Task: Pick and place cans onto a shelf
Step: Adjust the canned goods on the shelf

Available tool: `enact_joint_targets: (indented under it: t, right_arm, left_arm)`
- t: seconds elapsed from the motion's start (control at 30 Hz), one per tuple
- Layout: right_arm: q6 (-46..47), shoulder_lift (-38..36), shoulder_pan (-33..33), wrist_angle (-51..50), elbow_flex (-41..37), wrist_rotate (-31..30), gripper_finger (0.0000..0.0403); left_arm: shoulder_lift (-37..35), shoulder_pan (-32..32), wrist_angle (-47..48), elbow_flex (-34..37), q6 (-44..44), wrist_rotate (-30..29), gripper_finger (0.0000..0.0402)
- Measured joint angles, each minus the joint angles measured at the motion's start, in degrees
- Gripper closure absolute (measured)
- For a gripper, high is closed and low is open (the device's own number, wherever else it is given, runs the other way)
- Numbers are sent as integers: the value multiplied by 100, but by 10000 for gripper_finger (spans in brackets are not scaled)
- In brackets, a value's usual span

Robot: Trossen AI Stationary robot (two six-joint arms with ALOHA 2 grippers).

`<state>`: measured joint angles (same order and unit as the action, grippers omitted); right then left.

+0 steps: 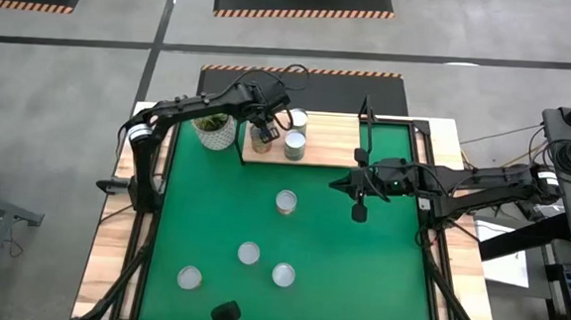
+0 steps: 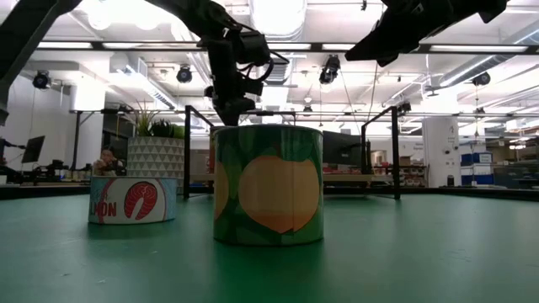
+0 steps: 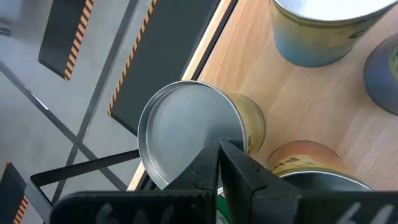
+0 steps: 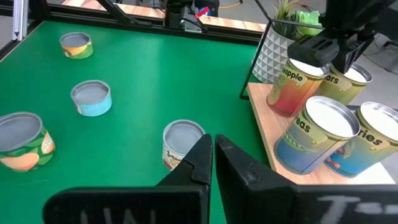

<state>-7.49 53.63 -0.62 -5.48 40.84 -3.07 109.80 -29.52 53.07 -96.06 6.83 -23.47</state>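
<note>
Several cans stand on the light-wood shelf [image 1: 328,151] at the far side of the mat. My left gripper [image 1: 265,132] is shut and tipped down over the shelf's left end. Its fingertips [image 3: 219,149] stand over the silver top of a yellow-green can [image 3: 186,127], between that can and an orange-labelled one [image 4: 289,87]. Other cans stand upright on the green mat [image 1: 285,202] [image 1: 249,253] [image 1: 283,274] [image 1: 189,277]. My right gripper [image 1: 336,185] hangs shut over the mat, right of centre, holding nothing [image 4: 212,144]. My left gripper comes slanting down from the table's left onto the yellow-green can's top, near its rim [image 3: 214,134]. The fingers themselves hide the tips, so I cannot tell whether they touch the top or stand just above it.
A white pot with a green plant [image 1: 213,128] stands just left of the shelf, close under my left arm. Thin black posts [image 1: 367,120] rise at the shelf's ends. In the low view a peach-labelled can [image 2: 268,185] and a flat salmon can [image 2: 133,200] stand nearest.
</note>
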Motion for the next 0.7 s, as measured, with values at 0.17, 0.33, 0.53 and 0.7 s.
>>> enact_joint_targets:
  t: [0.17,0.33,0.53,0.7]
  right_arm:
    - [-2,2,0,-1,0,-2,394]
    - [0,2,0,-4,-2,-2,394]
    - [0,2,0,-4,-2,-2,394]
    - [0,2,0,-3,-2,-2,394]
  left_arm:
    - [-5,26,12,-1,-88,3,402]
    - [-37,60,190,-1,-304,31,402]
    - [-56,186,255,1,-354,46,402]
    - [-80,280,355,8,-463,70,402]
